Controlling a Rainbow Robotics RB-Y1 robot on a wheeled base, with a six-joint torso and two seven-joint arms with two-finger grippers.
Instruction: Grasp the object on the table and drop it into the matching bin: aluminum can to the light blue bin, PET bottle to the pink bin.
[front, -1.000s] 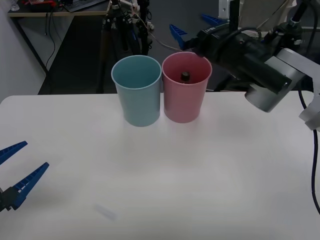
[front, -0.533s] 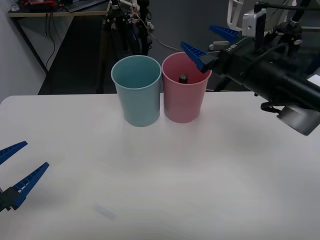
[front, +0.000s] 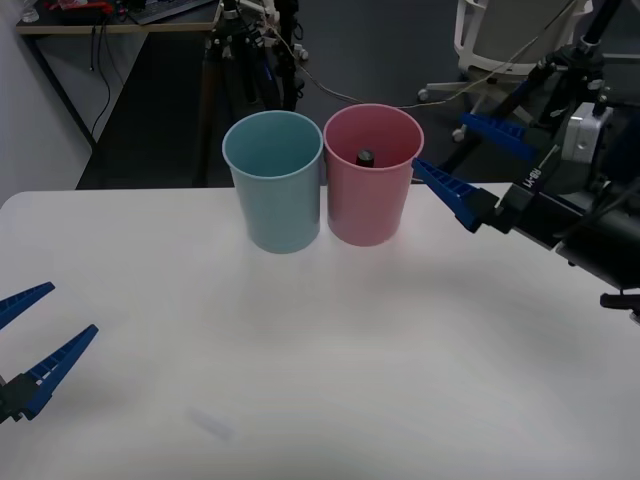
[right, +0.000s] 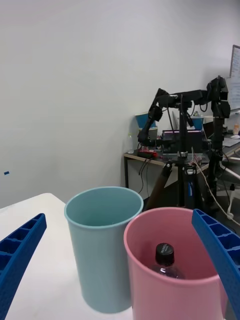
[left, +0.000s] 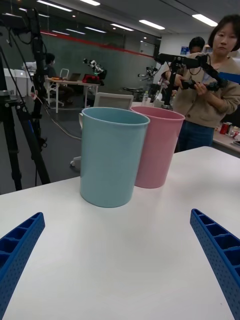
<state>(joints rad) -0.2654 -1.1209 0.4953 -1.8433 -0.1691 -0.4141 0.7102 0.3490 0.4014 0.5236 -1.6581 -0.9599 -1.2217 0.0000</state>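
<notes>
The PET bottle (front: 366, 158) stands inside the pink bin (front: 370, 210), its black cap (right: 164, 254) showing below the rim. The light blue bin (front: 276, 200) stands touching the pink bin's left side on the white table (front: 320, 340). My right gripper (front: 478, 165) hangs open to the right of the pink bin, at about rim height, with nothing between its blue fingers (right: 220, 250). My left gripper (front: 35, 335) is open high over the table's front left edge. In the left wrist view both bins appear side by side, the light blue bin (left: 111, 155) nearer.
Behind the table stand a black tripod (front: 235, 50), cables and a white office chair (front: 510, 30) on a dark floor. A desk with equipment (front: 100, 15) sits at the back left.
My right arm has pulled back from over the pink bin, moving right and toward the robot. The bottle stays in the pink bin. The left arm has not moved.
</notes>
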